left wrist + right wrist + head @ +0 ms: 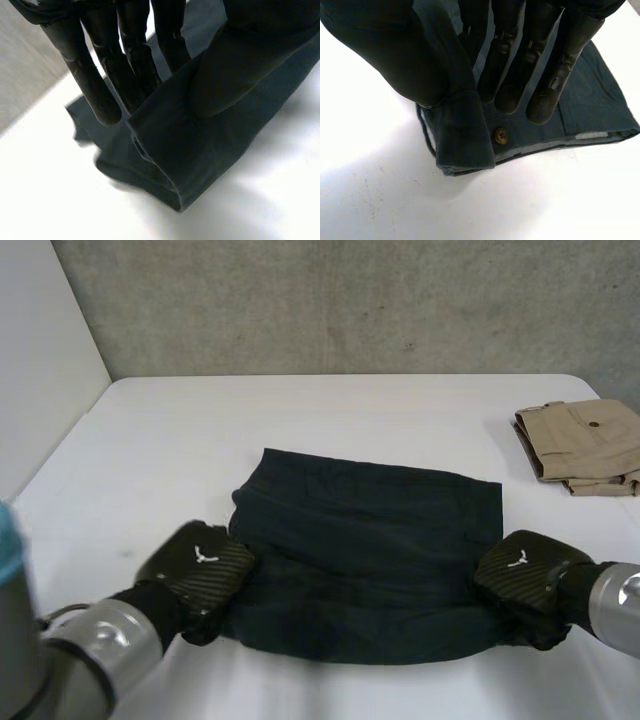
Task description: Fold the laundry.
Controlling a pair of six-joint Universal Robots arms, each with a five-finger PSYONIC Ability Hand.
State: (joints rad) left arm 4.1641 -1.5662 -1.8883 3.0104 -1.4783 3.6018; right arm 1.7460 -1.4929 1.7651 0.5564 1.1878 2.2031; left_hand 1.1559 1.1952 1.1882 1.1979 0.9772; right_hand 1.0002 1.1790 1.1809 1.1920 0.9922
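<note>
Dark shorts (365,550) lay spread on the white table (330,405), towards its near edge. Our left hand (200,562) pinched their near-left corner between thumb and fingers; our right hand (525,575) pinched the near-right corner likewise. We judged a fold was in hand: next, both corners should lift together and carry to the far edge. A folded tan garment (585,445) sat far right.

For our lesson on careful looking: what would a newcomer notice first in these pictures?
A dark blue garment lies mid-table, the left hand and the right hand each pinching a near corner. A folded tan garment sits far right on the white table.
</note>
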